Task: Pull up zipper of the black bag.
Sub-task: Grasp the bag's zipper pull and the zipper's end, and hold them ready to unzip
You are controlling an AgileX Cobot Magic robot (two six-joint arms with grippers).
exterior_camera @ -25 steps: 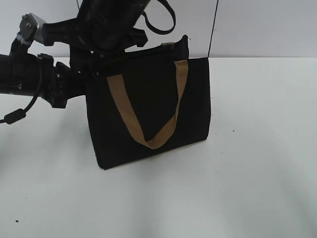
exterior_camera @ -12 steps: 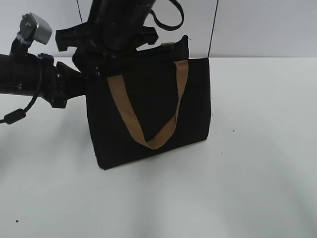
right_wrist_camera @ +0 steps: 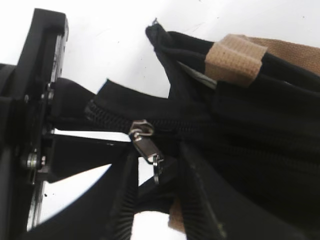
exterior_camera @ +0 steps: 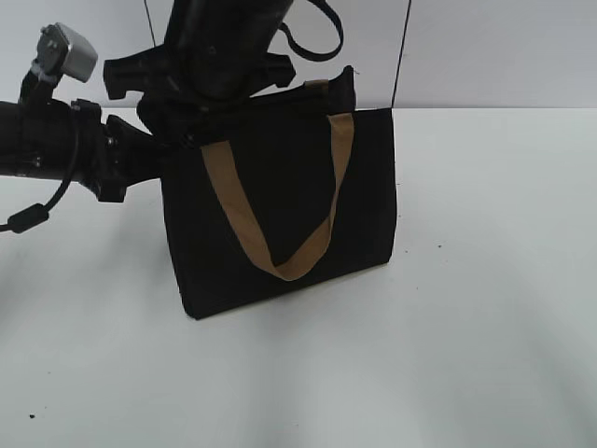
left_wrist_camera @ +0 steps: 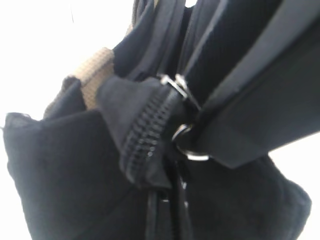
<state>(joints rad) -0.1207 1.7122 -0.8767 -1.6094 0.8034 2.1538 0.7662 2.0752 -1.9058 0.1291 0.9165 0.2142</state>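
Closest to the right claw (right_wrist_camera: 160, 187), just ahead of its fingers, we see the silvery pull tab (right_wrist_camera: 146, 145) of the zipper (right_wrist_camera: 115, 117). A small ring hangs from the tab against one finger; the right claw is still closing, not yet clenched on the tab.

Just beyond the tab, toward the left claw (right_wrist_camera: 50, 135), the zipper teeth run joined to the fabric end tail. The left claw is clenched on that tail, bracing the black bag (exterior_camera: 280, 205) at the end where the zip starts. In the left wrist view the slider (left_wrist_camera: 175, 85) sits close to the pinched tail.

Farther from the slider, the two zipper tapes spread apart, so we judge the mouth open along most of its length.

We judge the task barely begun: the brace is set and the tab is reached, while nearly the full run remains.

Farthest out, the bag stands upright on the white counter (exterior_camera: 485, 327), its tan handle (exterior_camera: 280, 266) hanging down the front.
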